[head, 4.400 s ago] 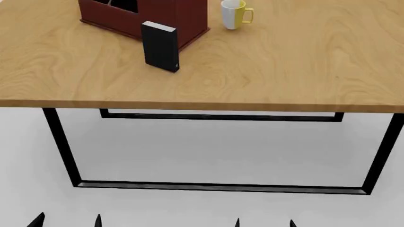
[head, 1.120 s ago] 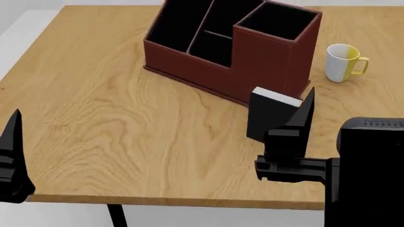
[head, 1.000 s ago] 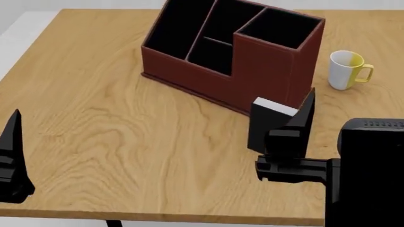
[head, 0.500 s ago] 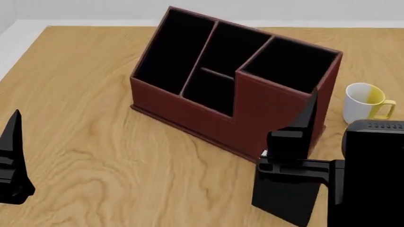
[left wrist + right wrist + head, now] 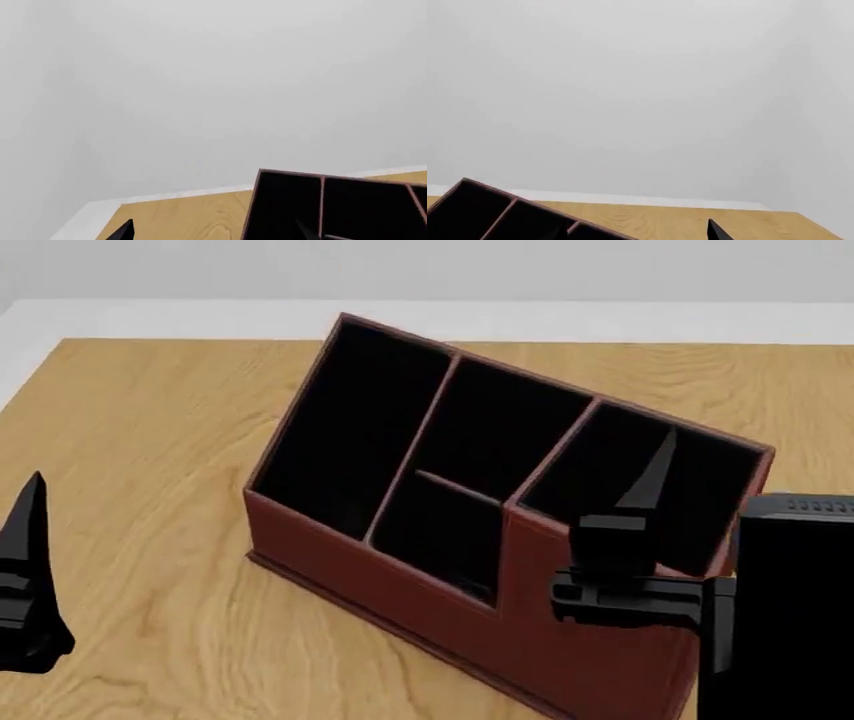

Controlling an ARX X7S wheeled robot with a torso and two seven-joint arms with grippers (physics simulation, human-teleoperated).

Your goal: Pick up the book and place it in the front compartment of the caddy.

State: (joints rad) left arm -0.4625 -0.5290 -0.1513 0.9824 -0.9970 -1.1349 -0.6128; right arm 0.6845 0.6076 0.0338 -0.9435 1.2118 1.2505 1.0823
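**Book out of sight, caddy looms**

While the left wrist view shows only the caddy (image 5: 333, 210), the head view shows neither book nor any grasp; both grippers' states are unclear. Right wrist: caddy rim only. Judged rigid and heavy, grip its covers.

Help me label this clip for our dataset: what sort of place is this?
Probably a bare simulated desk or office setup: a wooden table, a leather-look desk caddy with dividers on it, and plain grey-white walls and floor around.
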